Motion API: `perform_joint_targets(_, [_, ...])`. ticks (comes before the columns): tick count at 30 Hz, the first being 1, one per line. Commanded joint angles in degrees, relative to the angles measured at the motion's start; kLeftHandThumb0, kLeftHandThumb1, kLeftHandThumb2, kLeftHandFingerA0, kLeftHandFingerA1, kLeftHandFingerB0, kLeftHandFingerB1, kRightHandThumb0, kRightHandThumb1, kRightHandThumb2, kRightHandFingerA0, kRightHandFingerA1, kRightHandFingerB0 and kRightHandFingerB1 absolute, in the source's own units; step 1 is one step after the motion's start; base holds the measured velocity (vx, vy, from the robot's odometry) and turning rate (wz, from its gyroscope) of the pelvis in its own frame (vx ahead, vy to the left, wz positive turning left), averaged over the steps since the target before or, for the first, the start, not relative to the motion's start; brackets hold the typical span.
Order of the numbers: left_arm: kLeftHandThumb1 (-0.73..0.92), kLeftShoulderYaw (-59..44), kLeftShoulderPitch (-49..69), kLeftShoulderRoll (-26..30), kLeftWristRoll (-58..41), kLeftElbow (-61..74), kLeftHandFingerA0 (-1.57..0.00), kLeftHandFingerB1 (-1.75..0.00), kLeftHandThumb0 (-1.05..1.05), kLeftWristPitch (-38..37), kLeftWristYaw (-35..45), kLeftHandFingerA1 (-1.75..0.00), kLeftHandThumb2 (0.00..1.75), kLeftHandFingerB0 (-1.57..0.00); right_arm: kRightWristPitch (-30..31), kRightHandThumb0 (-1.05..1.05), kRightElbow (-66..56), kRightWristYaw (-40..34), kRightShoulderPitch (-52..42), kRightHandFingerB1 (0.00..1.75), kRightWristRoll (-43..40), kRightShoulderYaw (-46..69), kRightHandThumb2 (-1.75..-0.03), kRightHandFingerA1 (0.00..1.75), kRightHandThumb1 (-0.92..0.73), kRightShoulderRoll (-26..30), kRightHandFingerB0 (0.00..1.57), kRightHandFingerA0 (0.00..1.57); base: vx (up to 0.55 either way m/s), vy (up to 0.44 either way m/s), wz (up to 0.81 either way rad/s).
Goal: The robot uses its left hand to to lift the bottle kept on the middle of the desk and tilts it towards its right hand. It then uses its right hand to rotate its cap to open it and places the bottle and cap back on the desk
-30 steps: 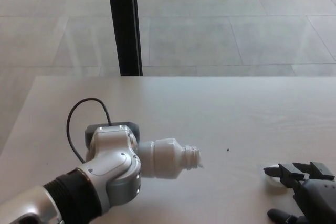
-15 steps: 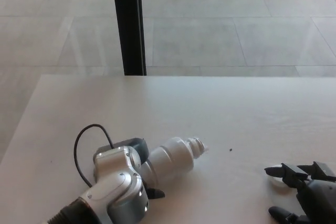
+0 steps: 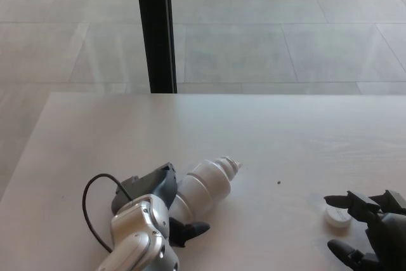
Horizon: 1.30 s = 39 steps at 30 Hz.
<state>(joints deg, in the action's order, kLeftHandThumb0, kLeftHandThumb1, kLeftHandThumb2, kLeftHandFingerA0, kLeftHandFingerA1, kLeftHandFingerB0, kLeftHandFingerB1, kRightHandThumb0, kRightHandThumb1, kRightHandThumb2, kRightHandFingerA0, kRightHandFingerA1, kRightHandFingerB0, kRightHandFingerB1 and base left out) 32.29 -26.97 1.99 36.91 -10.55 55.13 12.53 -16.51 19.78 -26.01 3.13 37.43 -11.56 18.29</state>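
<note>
Letting go of the white bottle [image 3: 204, 185] around its lower body, the left hand [image 3: 155, 204] leaves it lying on the desk, its uncapped neck pointing forward and to the right. Landmark: the bottle. Its cap [image 3: 337, 216] lies on the desk [image 3: 254, 131] well to the right of the bottle, just beside the right hand [image 3: 368, 230], whose fingers [image 3: 346, 202] are spread and hold nothing. Judgement: opening is complete; letting go of the bottle and drawing the hand away remain. The hand should finish opening first, then draw away slowly from the lying bottle.
</note>
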Motion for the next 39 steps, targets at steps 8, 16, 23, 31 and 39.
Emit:
perform_joint_targets(8, [0.66,-2.5,7.3,-1.4,-2.5,-3.3,0.00,0.00,-0.81,-2.2,-3.6,0.00,0.77,0.00,-2.1,-0.53,-0.5,-5.0,0.2,0.40,1.1,1.3,-0.59,0.76,-0.65,-0.3,0.25,0.00,0.00,0.000,0.00])
perform_joint_targets(16, [0.81,-28.4,12.3,-9.6,-16.3,7.5,0.00,0.00,-0.93,-9.7,-5.6,0.00,0.87,0.00,-1.6,-0.57,-2.1,-6.9,-0.7,0.29,0.9,2.7,-0.69,0.23,-0.63,-0.2,0.04,0.00,0.00,0.000,0.00])
perform_joint_targets(23, [0.92,-50.2,7.8,-10.7,-29.0,13.9,0.00,0.00,-0.95,-8.6,-2.3,0.00,0.72,0.00,-2.7,-0.62,-3.1,-7.0,-0.7,0.36,-1.7,6.6,-0.77,0.33,-0.61,1.4,0.05,0.00,0.00,0.000,0.00])
perform_joint_targets(31, [0.76,-70.0,4.0,-7.3,-42.1,16.8,0.00,0.00,-1.01,-3.1,2.6,-0.18,0.93,0.00,-4.2,-0.56,-4.3,-3.4,-1.7,0.39,-6.2,10.7,-0.76,0.32,-0.59,3.3,0.07,0.00,0.00,0.000,0.00])
perform_joint_targets(39, [0.86,-75.3,6.1,-4.9,-42.5,17.5,0.00,0.00,-0.96,-3.2,3.0,0.00,0.78,0.00,-4.7,-0.57,-4.7,-2.8,-2.4,0.41,-6.5,12.7,-0.75,0.37,-0.59,3.4,0.09,0.00,0.00,0.000,0.00])
